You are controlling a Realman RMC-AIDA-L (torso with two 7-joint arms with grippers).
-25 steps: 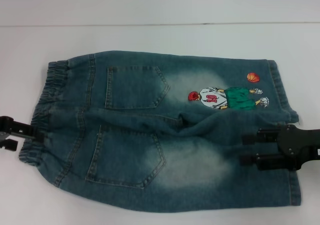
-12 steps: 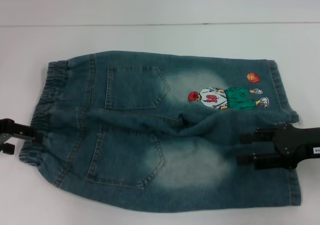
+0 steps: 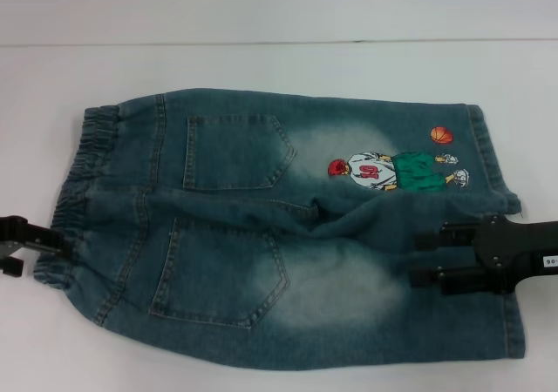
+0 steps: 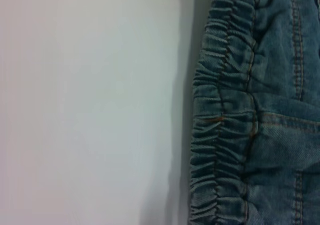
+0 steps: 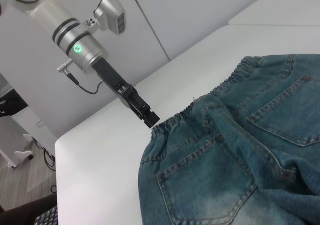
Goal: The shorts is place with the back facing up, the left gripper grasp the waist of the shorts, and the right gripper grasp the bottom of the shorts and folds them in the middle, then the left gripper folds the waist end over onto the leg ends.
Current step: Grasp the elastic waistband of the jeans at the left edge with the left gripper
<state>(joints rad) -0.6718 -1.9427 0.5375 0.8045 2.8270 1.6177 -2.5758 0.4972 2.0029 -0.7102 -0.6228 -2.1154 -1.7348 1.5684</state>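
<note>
Faded blue-green denim shorts (image 3: 279, 235) lie flat, back pockets up, on the white table (image 3: 261, 70). In the head view, the gathered elastic waist (image 3: 74, 192) is on my left and the straight stitched leg hems (image 3: 501, 261) on my right. My left end effector (image 3: 35, 246), a black two-fingered claw, sits at the waist edge; its fingers are parted. My right end effector (image 3: 427, 257), also black with a pale label, hovers over the near leg with fingers apart, holding nothing.

The left wrist view shows the puckered waistband (image 4: 225, 135) beside bare table.

The right wrist view shows the left end effector (image 5: 142, 110) just short of the waistband (image 5: 200, 115).

Judgement: the denim is soft, limp and light, but thick at the seams. Grip the bulky elastic band and the stitched hem, where fabric bunches firmly and slips least.
</note>
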